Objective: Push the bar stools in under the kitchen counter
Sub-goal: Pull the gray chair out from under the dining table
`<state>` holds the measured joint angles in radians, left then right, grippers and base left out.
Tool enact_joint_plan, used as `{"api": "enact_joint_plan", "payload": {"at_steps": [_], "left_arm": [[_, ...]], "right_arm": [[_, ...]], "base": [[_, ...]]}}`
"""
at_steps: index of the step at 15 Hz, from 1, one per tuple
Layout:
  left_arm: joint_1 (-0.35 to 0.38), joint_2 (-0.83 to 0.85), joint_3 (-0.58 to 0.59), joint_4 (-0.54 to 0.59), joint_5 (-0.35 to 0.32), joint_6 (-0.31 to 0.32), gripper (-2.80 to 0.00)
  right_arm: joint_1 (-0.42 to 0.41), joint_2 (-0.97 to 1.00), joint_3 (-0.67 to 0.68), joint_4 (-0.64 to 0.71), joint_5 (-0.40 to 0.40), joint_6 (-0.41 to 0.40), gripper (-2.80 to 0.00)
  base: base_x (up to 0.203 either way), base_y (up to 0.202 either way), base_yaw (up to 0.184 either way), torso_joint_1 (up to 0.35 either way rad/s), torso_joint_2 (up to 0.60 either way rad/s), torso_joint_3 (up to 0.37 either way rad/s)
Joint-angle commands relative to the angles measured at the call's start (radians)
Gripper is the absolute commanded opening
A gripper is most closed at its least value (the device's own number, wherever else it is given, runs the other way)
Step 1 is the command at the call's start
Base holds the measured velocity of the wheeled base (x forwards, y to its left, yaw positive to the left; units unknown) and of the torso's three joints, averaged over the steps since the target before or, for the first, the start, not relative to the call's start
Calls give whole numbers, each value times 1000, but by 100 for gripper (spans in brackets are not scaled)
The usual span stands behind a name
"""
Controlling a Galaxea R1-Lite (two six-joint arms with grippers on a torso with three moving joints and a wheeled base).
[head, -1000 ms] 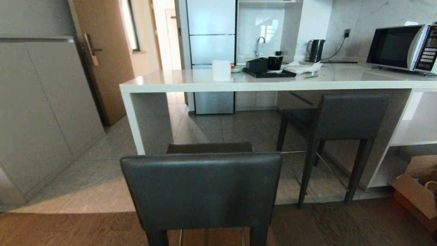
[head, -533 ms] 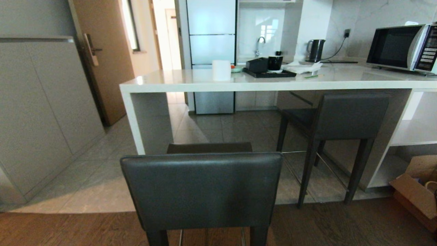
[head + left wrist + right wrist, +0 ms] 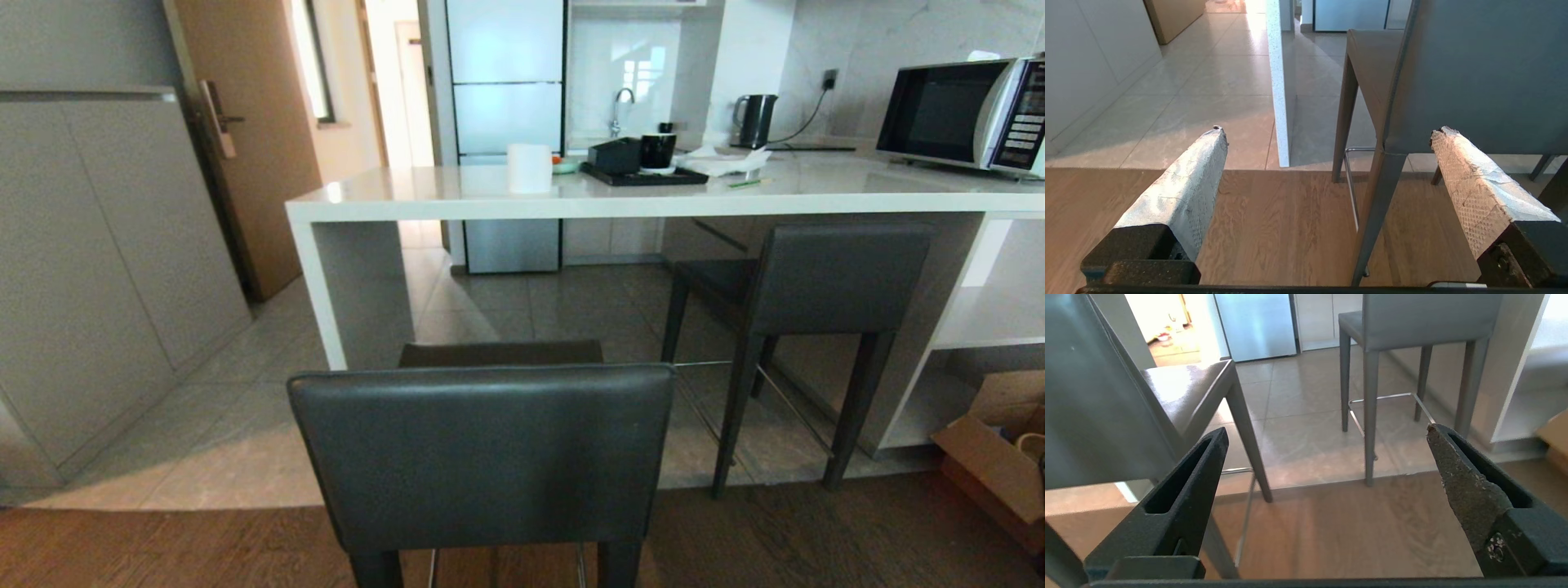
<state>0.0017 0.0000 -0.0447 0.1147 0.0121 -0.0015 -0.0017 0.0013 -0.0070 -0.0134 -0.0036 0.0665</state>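
Near stool [image 3: 482, 453]: lower centre of your frame, clear of the kitchen counter [image 3: 620, 200].
Far stool [image 3: 804, 282]: centre right, seat under the surface.
Left gripper [image 3: 1327, 134], right gripper [image 3: 1327, 435]: jaws wide, empty.
Writing: none you can read.

The left gripper [image 3: 1327, 134] has two long tapering fingers [image 3: 1184, 183] wrapped in pale grey, wrinkled tape, the inner pad of one showing a fine diamond-knurled texture, frayed at the tip; both sit in chunky matt-black mounts with a speckled finish. The right gripper [image 3: 1327, 437] is bare: two black, grainy wedge-shaped fingers [image 3: 1184, 486], each hollowed by a long slot, one tip scuffed pale
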Motion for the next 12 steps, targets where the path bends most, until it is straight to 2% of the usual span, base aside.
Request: {"api": "enact_joint_plan", "payload": {"at_steps": [1,2,4,5,10,12], "left_arm": [[0,0,2,-4,-1,0,0],[0,0,2,-4,-1,0,0],[3,0,2,-4,0,13,0],[1,0,2,-4,0,11,0],[3,0,2,-4,0,5,0],[3,0,2,-6,3,-5,0]], "right_arm": [[0,-1,5,-9,0,-30,0],[0,-1,12,-10,3,-108,0],[1,-1,16,6,62,-269,0],[1,-1,16,8,73,-282,0],[1,-1,16,12,34,-157,0],[2,-1,16,12,27,-143,0]], "base": [[0,0,0,0,0,0],[0,0,0,0,0,0],[0,0,0,0,0,0],[0,0,0,0,0,0],[0,0,0,0,0,0],[0,0,0,0,0,0]]}}
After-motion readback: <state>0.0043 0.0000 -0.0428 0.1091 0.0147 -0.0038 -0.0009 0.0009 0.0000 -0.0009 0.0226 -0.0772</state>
